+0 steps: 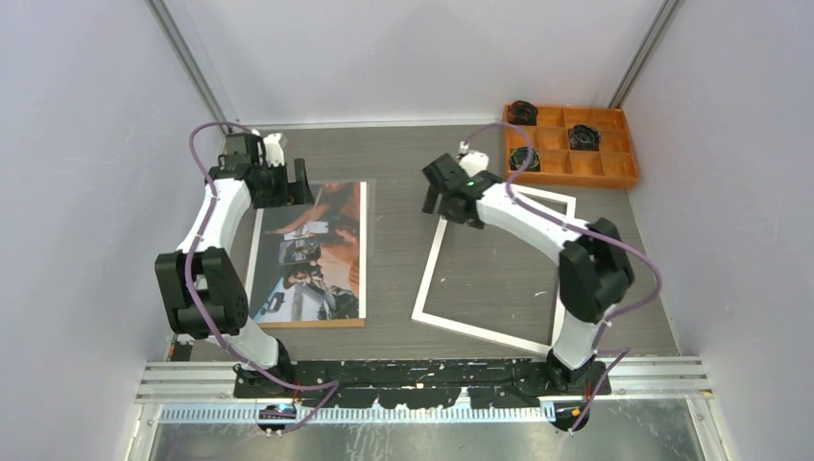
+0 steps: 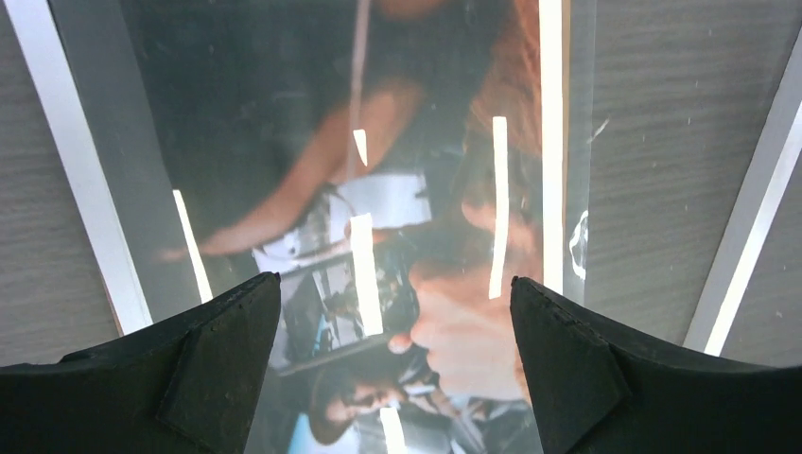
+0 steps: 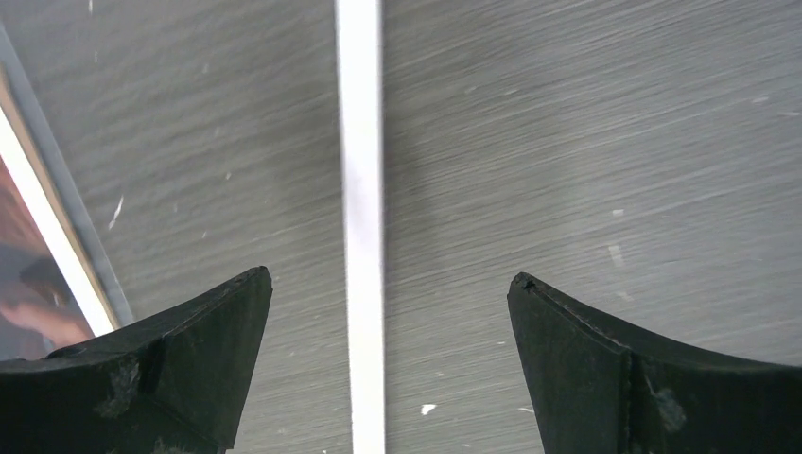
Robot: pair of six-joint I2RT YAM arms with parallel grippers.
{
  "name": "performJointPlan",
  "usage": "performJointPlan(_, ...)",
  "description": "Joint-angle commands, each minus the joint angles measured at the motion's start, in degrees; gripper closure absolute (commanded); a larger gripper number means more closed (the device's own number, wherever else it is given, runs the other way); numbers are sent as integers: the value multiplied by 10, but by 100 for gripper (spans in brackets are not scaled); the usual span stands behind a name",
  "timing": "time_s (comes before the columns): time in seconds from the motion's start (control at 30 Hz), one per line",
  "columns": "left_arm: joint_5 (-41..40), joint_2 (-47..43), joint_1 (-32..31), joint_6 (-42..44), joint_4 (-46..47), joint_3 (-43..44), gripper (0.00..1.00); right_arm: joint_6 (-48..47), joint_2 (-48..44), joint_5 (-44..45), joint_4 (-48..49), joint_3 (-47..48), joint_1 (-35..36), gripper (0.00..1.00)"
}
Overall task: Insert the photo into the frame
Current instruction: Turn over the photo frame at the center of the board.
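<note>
We see the photo (image 1: 322, 254) lying flat and picture side up on the left part of the surface (image 1: 403, 163), well apart from the frame (image 1: 427, 274), which lies white side up to the right with nothing inside it. The left pincer (image 2: 392, 284) hangs over the far end of the photo, its fingers spread wide with nothing between them. The right pincer (image 3: 388, 279) is just as wide and also holds nothing, with 1 white rail of the frame running beneath its gap.

Bright streaks and a see-through margin (image 2: 579, 142) along 1 side make us think a clear sheet covers the print, though we cannot be sure.

We judge the photo to be light, thin and floppy, easy to crease and slippery on its glossy face. Flat as it lies, it gives little to pinch, so we would take it at an edge or corner and keep it supported so it does not sag. The frame looks stiff and light, and best held by a rail.
</note>
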Motion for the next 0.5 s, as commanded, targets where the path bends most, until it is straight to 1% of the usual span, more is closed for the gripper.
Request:
performJointPlan(0.0,17,-10,3,16,-62,21,8,20,66,-14,-35,67,47,0)
performJointPlan(0.1,19,-15,3,21,-72,18,8,31,106,-15,-40,78,61,0)
performJointPlan(0.37,51,-22,2,26,-100,14,6,33,152,-43,-3,56,73,0)
performJointPlan(0.47,61,-21,2,26,-105,13,4,32,169,-51,3,54,76,0)
